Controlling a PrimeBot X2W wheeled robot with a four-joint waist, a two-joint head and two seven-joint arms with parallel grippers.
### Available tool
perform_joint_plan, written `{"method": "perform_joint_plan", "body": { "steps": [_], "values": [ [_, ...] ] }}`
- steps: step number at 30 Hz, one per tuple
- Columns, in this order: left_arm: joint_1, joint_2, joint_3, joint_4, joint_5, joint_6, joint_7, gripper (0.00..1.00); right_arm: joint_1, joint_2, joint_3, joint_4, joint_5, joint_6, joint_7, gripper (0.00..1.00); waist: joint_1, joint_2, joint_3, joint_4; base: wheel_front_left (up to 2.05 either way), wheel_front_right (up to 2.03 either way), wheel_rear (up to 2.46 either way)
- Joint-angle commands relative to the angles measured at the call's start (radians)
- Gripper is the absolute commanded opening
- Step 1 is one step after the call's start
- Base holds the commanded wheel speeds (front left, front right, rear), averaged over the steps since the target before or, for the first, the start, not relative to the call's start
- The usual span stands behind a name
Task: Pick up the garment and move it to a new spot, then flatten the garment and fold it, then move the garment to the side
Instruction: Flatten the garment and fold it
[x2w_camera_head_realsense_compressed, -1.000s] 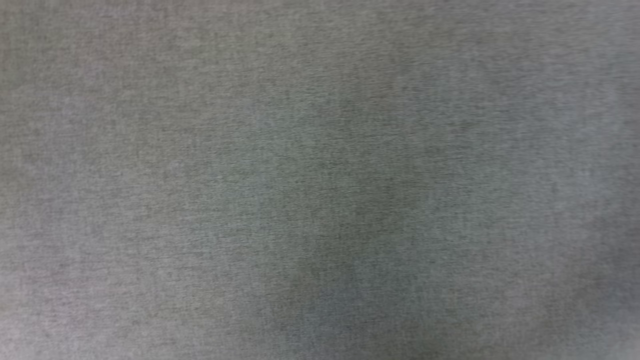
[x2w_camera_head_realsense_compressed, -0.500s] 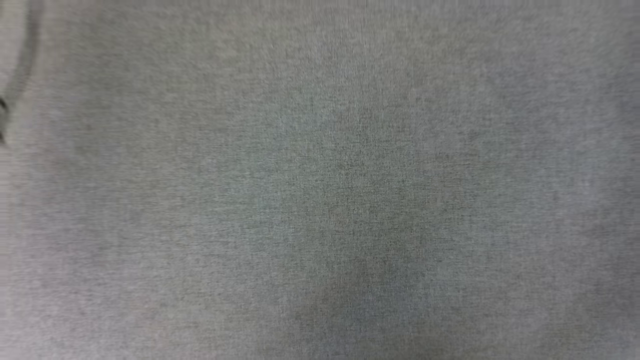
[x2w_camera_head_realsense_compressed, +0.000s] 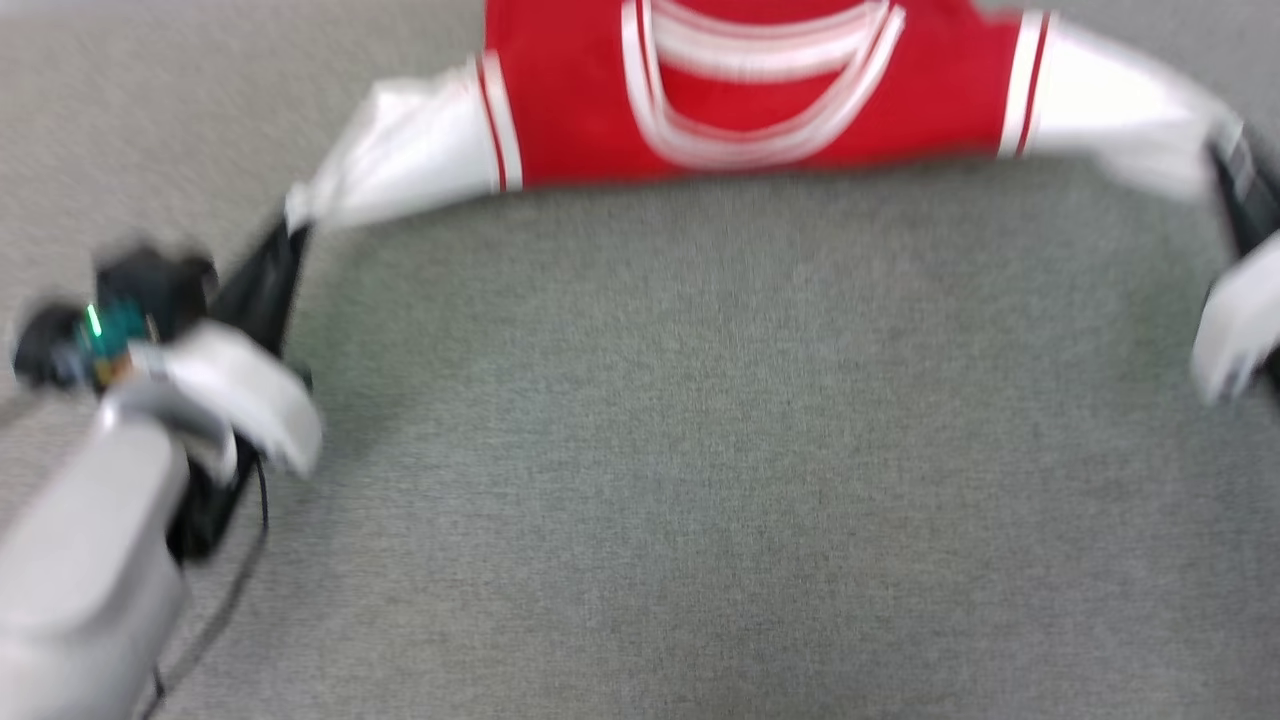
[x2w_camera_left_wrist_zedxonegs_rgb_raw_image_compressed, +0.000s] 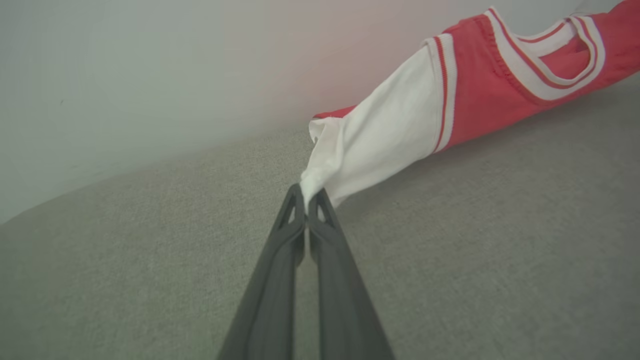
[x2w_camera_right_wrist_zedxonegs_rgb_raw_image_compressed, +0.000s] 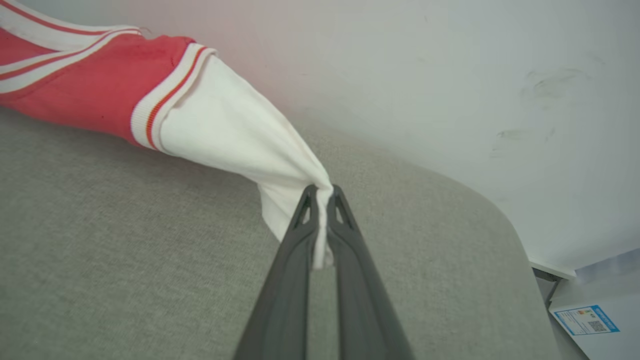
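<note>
The garment (x2w_camera_head_realsense_compressed: 760, 100), a red jersey with white short sleeves and red-and-white striped trim, is stretched across the top of the head view over grey fabric. My left gripper (x2w_camera_head_realsense_compressed: 290, 225) is shut on the end of its left white sleeve (x2w_camera_head_realsense_compressed: 400, 150). My right gripper (x2w_camera_head_realsense_compressed: 1225, 150) is shut on the end of the right white sleeve (x2w_camera_head_realsense_compressed: 1120, 110). In the left wrist view my left gripper (x2w_camera_left_wrist_zedxonegs_rgb_raw_image_compressed: 306, 197) pinches the white sleeve tip (x2w_camera_left_wrist_zedxonegs_rgb_raw_image_compressed: 370, 145). In the right wrist view my right gripper (x2w_camera_right_wrist_zedxonegs_rgb_raw_image_compressed: 324, 192) pinches the other sleeve (x2w_camera_right_wrist_zedxonegs_rgb_raw_image_compressed: 235, 135). The head view is blurred.
A grey fabric surface (x2w_camera_head_realsense_compressed: 700, 450) spreads below the jersey. A pale wall (x2w_camera_left_wrist_zedxonegs_rgb_raw_image_compressed: 150, 65) stands behind it. The surface's rounded corner (x2w_camera_right_wrist_zedxonegs_rgb_raw_image_compressed: 500, 220) drops off at the right, with a pale box carrying a blue label (x2w_camera_right_wrist_zedxonegs_rgb_raw_image_compressed: 585, 320) beyond it.
The head camera has moved: earlier it held only grey fabric, now it takes in the jersey and both arms. No move of the things themselves can be told.
</note>
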Motion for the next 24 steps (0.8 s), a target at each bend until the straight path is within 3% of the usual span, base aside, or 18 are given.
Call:
{"method": "perform_joint_plan", "body": {
  "steps": [1, 11, 24],
  "values": [
    [0.096, 0.021, -0.004, -0.037, -0.021, 0.02, 0.005, 0.0, 0.122, -0.014, 0.009, -0.032, 0.041, -0.002, 0.023, 0.0, 0.0001, 0.0, -0.076, 0.01, 0.0, 0.0, 0.0],
    [0.378, 0.064, -0.032, -0.139, -0.075, 0.089, 0.034, 0.0, 0.444, -0.09, -0.021, -0.154, 0.106, -0.002, 0.061, 0.0, 0.0001, 0.0, -0.178, 0.013, 0.0, 0.0, 0.0],
    [0.634, 0.129, -0.041, -0.253, -0.159, 0.155, 0.08, 0.0, 0.723, -0.186, -0.014, -0.319, 0.195, -0.002, 0.186, 0.0, 0.0001, 0.0, -0.258, -0.005, 0.0, 0.0, 0.0]
  ]
}}
